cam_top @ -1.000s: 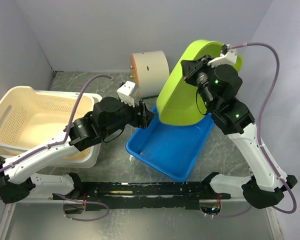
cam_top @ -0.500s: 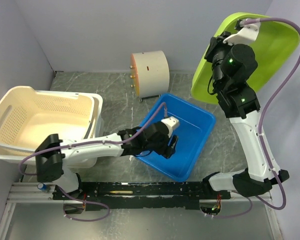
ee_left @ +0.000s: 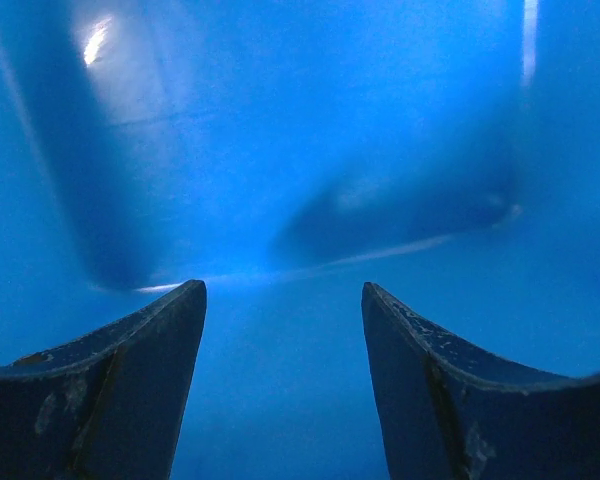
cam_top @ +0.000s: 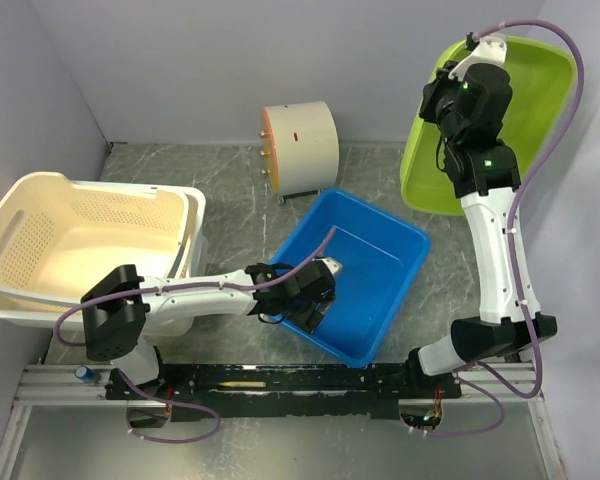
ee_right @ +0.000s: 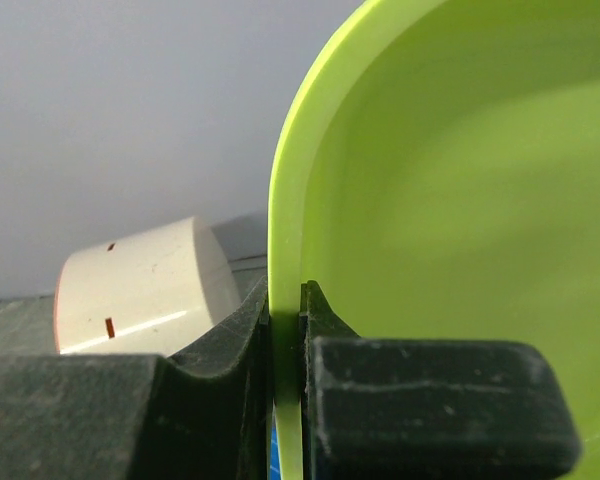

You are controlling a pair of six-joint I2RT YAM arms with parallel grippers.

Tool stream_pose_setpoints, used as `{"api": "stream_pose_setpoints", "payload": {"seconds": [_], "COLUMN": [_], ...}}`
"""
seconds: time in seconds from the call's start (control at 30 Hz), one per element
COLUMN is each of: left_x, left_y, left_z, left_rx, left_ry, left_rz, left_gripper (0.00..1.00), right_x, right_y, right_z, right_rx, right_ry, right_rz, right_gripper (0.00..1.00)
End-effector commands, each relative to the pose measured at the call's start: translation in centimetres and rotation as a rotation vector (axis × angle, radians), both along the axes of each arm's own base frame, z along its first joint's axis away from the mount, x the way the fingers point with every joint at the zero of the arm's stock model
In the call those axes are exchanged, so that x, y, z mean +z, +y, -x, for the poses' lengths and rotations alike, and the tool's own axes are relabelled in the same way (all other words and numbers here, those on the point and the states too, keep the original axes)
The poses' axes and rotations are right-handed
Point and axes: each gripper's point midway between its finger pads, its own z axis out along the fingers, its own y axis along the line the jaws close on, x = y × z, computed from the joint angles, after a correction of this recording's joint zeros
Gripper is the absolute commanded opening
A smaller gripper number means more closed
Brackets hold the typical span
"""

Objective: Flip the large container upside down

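Large container: lime-green tub, judged to be the task's thing since it is the one in hand; it hangs in the air at the far right corner, clear of the surface and close to the back and right walls.
Right gripper: fingers pressed together on the tub's thin rim, one inside the wall and one outside, as the right wrist view shows.
Left gripper: fingers spread and holding nothing, low inside the blue bin, pointed at its floor.
Facing: the tub's hollow is turned toward the overhead camera and somewhat leftward, so it stands on edge and is not yet inverted.
Long axis: appears to run on a slant, from the low end near the blue bin up to the high end at the far right; the exact tilt cannot be told.
Risk, slip: a single pinch on a smooth rim may let the tub pivot or slide out as the wrist rolls.
Risk, collision: the raised end may strike a wall during the turn.
Risk, set-down: the blue bin and the left arm occupy the middle, and the cream basket and white cylinder crowd the rest.
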Motion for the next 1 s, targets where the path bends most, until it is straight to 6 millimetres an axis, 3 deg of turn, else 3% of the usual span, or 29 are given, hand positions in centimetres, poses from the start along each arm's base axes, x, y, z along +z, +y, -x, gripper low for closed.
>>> {"api": "stream_pose_setpoints", "payload": {"seconds": [0.0,0.13,0.3,0.43,0.53,0.73,0.97], "left_x": [-1.3,-1.1,0.2,2.0,4.3,10.1,16.6], "left_y": [5.5,9.0,13.9,15.3,13.9,8.1,5.4], "left_z": [0.1,-1.0,-3.9,-6.0,-7.3,-7.5,-7.9], "left_rx": [0.061,0.173,0.372,0.430,0.409,0.223,0.182], "left_ry": [0.020,0.041,0.021,-0.047,-0.096,-0.172,-0.257], "left_rz": [-0.167,-0.219,-0.265,-0.265,-0.212,0.074,0.333], "left_gripper": [0.74,0.74,0.74,0.74,0.74,0.74,0.76], "right_x": [2.4,1.1,-1.0,-3.8,-5.8,-8.3,-7.0], "right_y": [0.3,-0.3,-0.9,-0.9,-0.8,0.2,0.1], "right_z": [0.0,-1.3,-2.4,-3.2,-3.5,-4.0,-4.0], "right_rx": [0.129,0.214,0.352,0.467,0.512,0.652,0.752], "right_ry": [-0.055,-0.011,0.047,0.111,0.147,0.172,0.001], "right_rz": [-0.032,-0.083,-0.179,-0.286,-0.362,-0.473,-0.588], "right_gripper": [0.00,0.00,0.00,0.00,0.00,0.00,0.00]}}
